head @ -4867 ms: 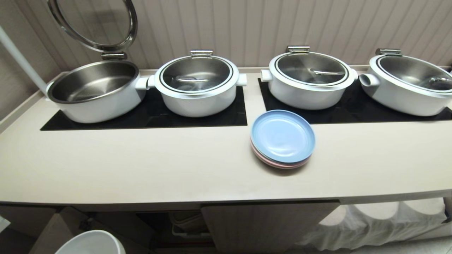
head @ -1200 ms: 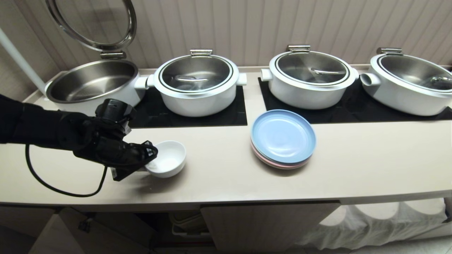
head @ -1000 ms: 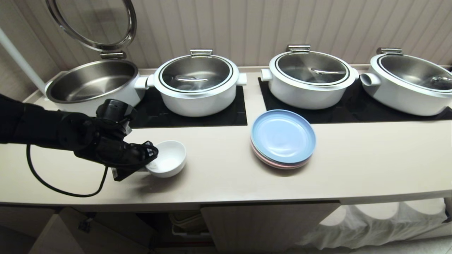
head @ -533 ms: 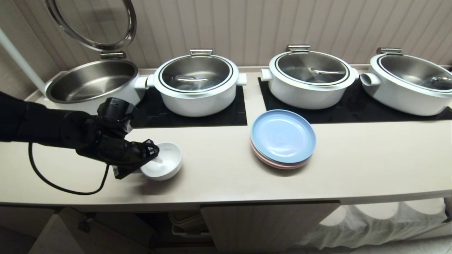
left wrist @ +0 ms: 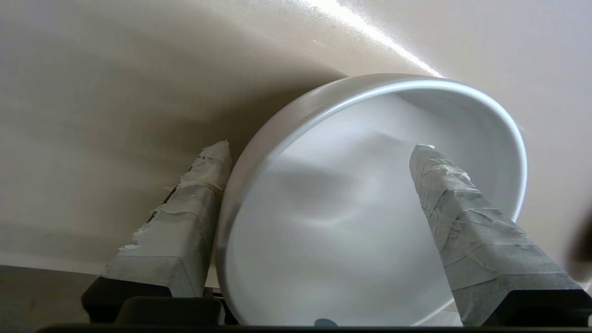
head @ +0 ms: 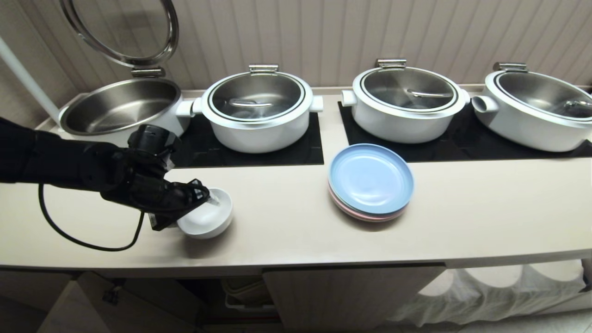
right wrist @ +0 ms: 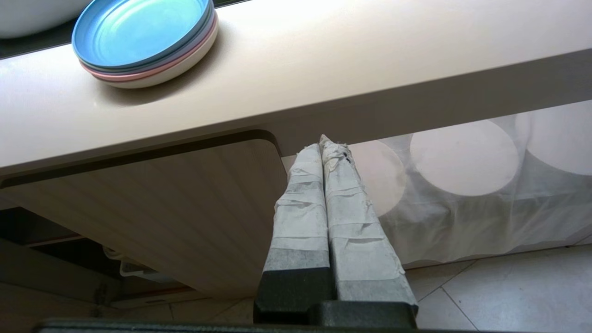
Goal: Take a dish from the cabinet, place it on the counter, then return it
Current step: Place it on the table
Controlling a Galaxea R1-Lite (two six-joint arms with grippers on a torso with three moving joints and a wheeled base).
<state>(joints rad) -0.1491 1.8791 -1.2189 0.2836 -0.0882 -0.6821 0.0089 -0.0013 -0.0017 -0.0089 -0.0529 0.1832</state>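
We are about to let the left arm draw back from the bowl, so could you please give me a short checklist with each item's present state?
1. left gripper open, one finger inside the dish, the other outside its wall: ok.
2. Dish resting level on the counter: cannot tell; it looks tipped in the head view.
3. Dish away from the front edge: ok.
4. Stack of plates well apart from the dish: ok.
5. right gripper shut, parked in front of the counter: ok.
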